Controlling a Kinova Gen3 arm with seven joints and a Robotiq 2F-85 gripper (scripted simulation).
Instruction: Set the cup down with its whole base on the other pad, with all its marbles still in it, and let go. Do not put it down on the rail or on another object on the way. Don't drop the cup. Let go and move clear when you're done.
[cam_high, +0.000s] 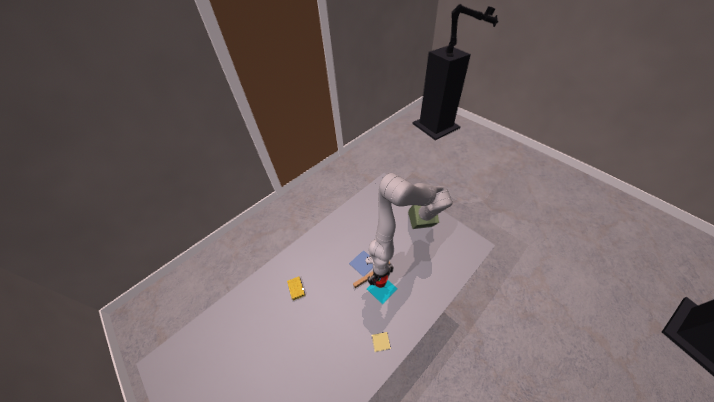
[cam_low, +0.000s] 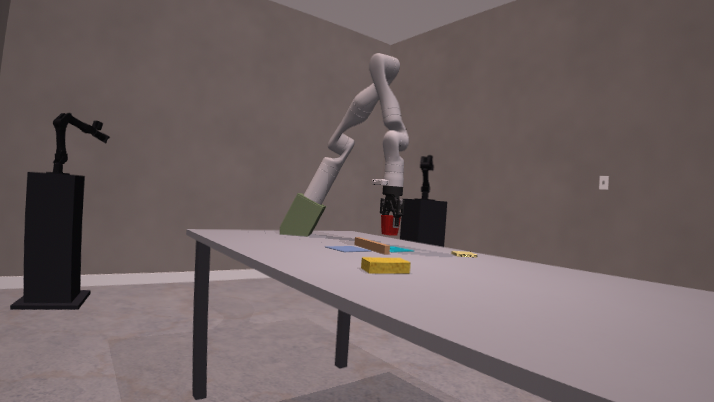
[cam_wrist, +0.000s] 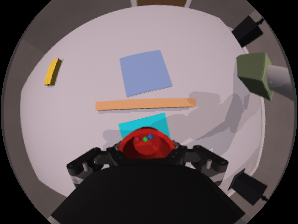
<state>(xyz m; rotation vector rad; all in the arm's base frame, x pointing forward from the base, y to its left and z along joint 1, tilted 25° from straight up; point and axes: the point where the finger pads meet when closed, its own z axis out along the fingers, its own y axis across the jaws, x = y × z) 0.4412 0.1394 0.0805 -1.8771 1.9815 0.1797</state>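
Note:
My gripper (cam_low: 391, 212) is shut on a red cup (cam_low: 390, 225) and holds it upright in the air above the table. In the wrist view the cup (cam_wrist: 147, 144) sits between the fingers, with small green and blue marbles (cam_wrist: 147, 139) inside. The cup hangs over the near part of the cyan pad (cam_high: 382, 292), which shows just past the cup in the wrist view (cam_wrist: 144, 124). A wooden rail (cam_wrist: 145, 104) lies between the cyan pad and the pale blue pad (cam_wrist: 144, 72). In the top view the cup (cam_high: 381, 281) is partly hidden by the arm.
A yellow sponge block (cam_high: 296, 288) lies left of the pads. A flat pale-yellow square (cam_high: 381, 342) lies nearer the table's front edge. The arm's green base (cam_high: 423, 218) stands at the back. Black pedestals with small black robot arms are on the floor around the table.

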